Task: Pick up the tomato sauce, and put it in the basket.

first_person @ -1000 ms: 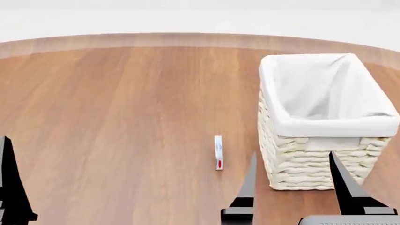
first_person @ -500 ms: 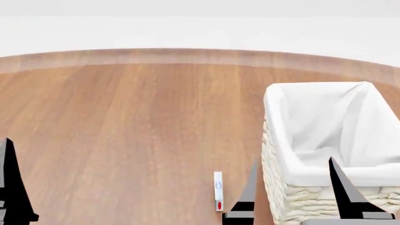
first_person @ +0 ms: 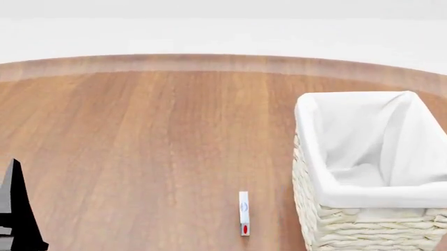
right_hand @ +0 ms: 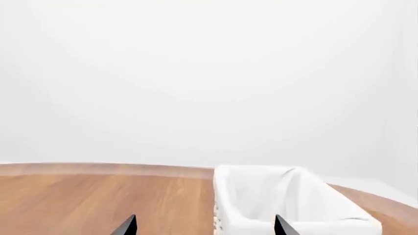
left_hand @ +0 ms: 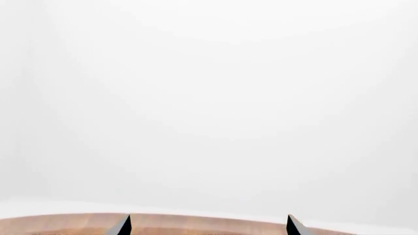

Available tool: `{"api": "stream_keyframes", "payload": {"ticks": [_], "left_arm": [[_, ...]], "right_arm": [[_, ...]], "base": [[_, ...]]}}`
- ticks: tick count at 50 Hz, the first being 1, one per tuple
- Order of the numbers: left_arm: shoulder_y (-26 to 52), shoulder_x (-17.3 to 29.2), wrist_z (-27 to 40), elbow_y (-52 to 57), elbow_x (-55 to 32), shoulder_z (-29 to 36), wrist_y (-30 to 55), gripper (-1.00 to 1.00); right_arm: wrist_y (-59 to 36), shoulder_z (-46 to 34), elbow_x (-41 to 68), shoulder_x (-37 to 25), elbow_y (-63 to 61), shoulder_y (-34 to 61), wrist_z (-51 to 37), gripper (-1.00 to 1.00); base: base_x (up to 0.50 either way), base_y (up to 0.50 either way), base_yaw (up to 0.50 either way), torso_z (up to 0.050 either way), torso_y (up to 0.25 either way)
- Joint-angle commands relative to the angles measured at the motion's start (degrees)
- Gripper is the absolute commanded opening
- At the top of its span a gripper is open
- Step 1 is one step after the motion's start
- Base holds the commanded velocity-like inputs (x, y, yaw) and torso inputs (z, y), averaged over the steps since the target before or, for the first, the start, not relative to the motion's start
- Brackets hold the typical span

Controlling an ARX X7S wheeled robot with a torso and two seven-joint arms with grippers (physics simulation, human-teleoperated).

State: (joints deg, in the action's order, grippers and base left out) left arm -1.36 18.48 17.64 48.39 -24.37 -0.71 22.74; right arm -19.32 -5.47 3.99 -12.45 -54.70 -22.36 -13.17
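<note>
The tomato sauce can is not in any view. The basket (first_person: 363, 230), cream wicker with a white cloth lining, stands on the wooden table at the right of the head view, and nothing shows inside it. It also shows in the right wrist view (right_hand: 326, 226), ahead of my right gripper (right_hand: 205, 226), which is open and empty. My right gripper does not show in the head view. My left gripper (left_hand: 207, 226) is open and empty, facing the table's far edge and a white wall. One of its fingers (first_person: 18, 209) shows at the head view's lower left.
A small flat white strip with a red mark (first_person: 244, 213) lies on the round wooden table (first_person: 140, 146), just left of the basket. The table's curved far edge (first_person: 209, 63) meets a white background.
The head view tilted up, so the basket and strip sit lower in the picture. My right gripper's fingers have dropped out of the head view. The left finger sits slightly lower.
</note>
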Motion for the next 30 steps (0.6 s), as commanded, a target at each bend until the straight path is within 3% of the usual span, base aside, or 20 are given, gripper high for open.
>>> {"api": "stream_keyframes", "payload": {"ticks": [1, 15, 30], "left_arm": [[-0.3, 0.2, 0.1, -1.0, 0.0, 0.4, -1.0, 1.0], [-0.8, 0.2, -0.2, -2.5, 0.3, 1.0, -2.7, 1.0], [-1.8, 0.3, -0.3, -3.2, -0.1, 0.8, -4.0, 1.0]], "right_arm": [[17.8, -2.6, -4.3, -0.8, 4.5, -13.4, -1.9, 1.0], [37.7, -4.0, -5.3, 1.1, 19.9, -19.9, -7.1, 1.0], [41.9, -5.3, -6.7, 2.0, 28.5, -20.5, -10.6, 1.0]], "base": [[0.0, 0.0, 0.0, 0.0, 0.0], [0.0, 0.0, 0.0, 0.0, 0.0], [0.0, 0.0, 0.0, 0.0, 0.0]]}}
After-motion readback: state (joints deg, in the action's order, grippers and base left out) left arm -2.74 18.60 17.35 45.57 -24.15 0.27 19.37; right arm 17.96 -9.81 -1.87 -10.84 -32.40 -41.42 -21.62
